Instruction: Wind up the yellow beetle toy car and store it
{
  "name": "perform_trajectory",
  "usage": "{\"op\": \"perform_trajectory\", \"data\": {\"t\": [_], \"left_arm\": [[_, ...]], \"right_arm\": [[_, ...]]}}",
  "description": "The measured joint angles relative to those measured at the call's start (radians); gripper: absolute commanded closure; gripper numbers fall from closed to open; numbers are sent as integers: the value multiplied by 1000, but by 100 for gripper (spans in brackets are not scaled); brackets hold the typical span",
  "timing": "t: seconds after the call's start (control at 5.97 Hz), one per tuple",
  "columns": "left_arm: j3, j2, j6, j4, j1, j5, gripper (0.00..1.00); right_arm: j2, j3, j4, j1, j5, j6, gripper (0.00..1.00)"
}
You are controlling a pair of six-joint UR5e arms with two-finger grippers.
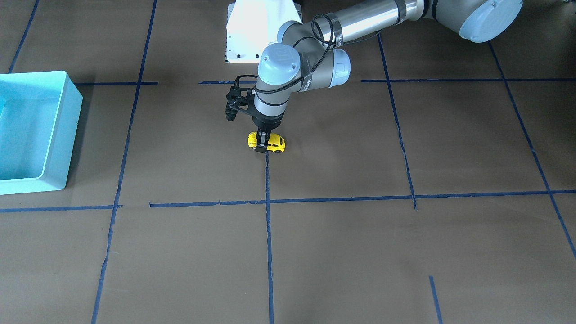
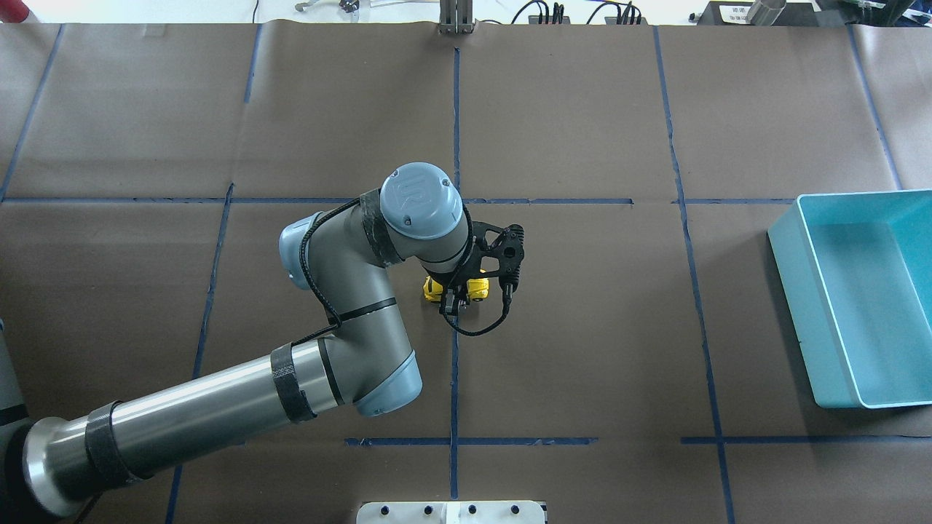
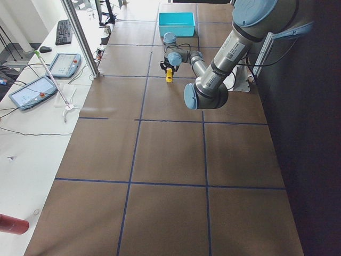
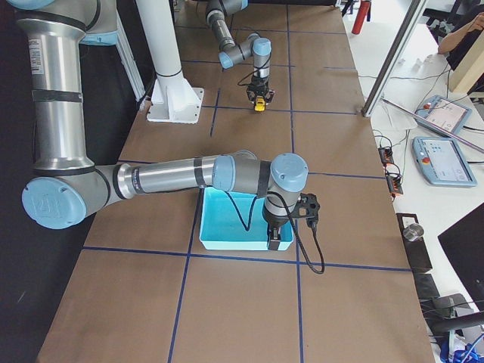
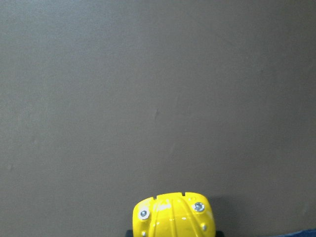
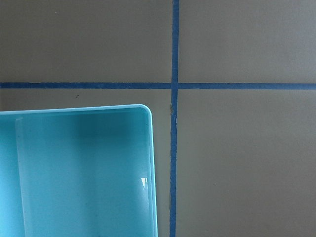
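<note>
**Left gripper (image 1: 262, 144) clamped across the yellow beetle toy car (image 1: 270, 143), mid-table.**

The car sits directly under the left gripper, on or just above the table (image 1: 360, 252), with a finger at each flank. Its long axis runs along the table toward the turquoise bin (image 2: 790, 306), well apart on the robot's right. The left arm is nearer the car. The right gripper (image 4: 276, 240) hangs at the bin's corner, and whether it is released or clenched cannot be told. The surface is a flat brown covering gridded with blue tape.

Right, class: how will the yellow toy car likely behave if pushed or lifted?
The yellow beetle toy car sits on wheels, so it probably rolls lengthwise. Its rounded, glossy shell may slip between jaws. Tiny and hard-looking, it is likely light and stiff.
</note>
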Motion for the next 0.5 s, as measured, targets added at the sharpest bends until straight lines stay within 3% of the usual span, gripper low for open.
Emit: {"op": "perform_trajectory", "data": {"t": [0.5], "left_arm": [[0,8,10,-8,-2,3,100]], "right_arm": [[0,0,0,0,0,0,0]]}}
